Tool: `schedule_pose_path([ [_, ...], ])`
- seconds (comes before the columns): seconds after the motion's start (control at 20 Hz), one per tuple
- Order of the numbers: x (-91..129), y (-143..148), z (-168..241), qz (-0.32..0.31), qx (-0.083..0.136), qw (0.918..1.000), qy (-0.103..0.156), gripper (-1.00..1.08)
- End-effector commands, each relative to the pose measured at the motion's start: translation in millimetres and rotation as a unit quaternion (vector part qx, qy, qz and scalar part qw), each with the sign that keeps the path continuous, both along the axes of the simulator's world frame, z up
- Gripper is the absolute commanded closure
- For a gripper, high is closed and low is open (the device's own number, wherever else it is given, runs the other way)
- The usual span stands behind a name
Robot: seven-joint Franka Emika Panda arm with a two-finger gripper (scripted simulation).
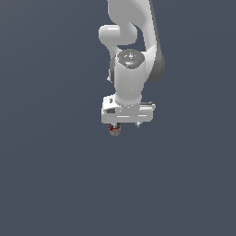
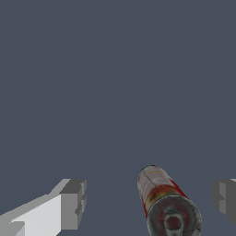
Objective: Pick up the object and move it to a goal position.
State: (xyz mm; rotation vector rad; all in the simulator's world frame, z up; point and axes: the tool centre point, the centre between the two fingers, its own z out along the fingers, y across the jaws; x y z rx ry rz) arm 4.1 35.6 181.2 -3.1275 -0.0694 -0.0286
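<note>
The tin can (image 2: 161, 193) has a red-and-white label and a silver top that faces the wrist camera. It stands between my two grey fingertips (image 2: 73, 203), nearer the other fingertip (image 2: 224, 198), with a gap on both sides. My gripper (image 2: 148, 200) is open and touches nothing. In the exterior view the white hand points straight down with the gripper (image 1: 125, 125) low over the can (image 1: 114, 130). The can peeks out below the hand on the exterior view's left and is mostly hidden by it.
A plain dark grey surface (image 1: 55, 184) fills both views. The white arm (image 1: 131, 46) rises above the hand. No other object shows.
</note>
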Motion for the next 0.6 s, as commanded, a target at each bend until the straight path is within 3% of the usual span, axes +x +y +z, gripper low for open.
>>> schedule_pose_path([
  [0.0,0,0,0,0.000,0.000,1.0000,0.000,-0.92],
  [0.55,1,-23,6,-0.035,0.011,0.9993,-0.001,-0.92],
])
